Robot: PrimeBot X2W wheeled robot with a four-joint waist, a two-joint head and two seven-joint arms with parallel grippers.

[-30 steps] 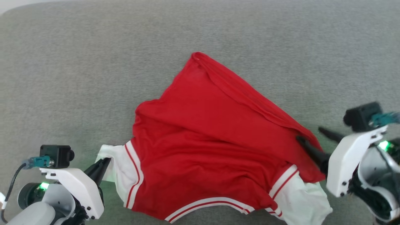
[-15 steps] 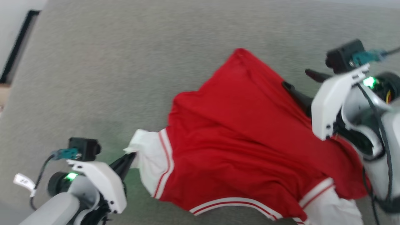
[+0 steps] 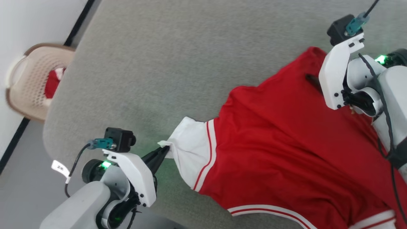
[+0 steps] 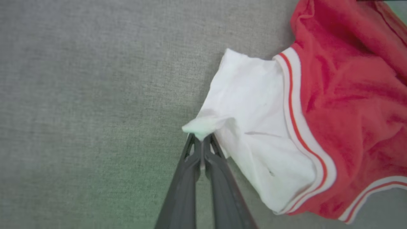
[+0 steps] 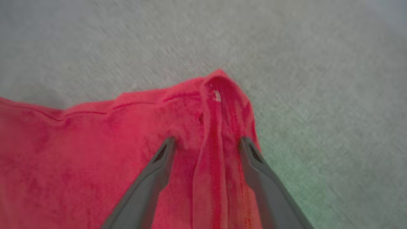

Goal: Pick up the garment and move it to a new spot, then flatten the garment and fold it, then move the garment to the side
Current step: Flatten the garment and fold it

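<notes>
Garment lies on gray fabric-covered table, toward the right, red side up w/ white-and-red striped trim along its near edge; part runs off near & right edges of head view. Near left: left hand clenched tight on a white inside-out corner of garment, pinched bit poking past the fingertips. White flap runs right from there to a trim band, then red. Cloth wrinkled, not flat. Far right: right hand released, fingers wide apart, tips on red cloth either side of a raised fold nr garment's far corner; grasping nothing. Far left, off table on floor: beige perforated basket w/ sthg red inside.
</notes>
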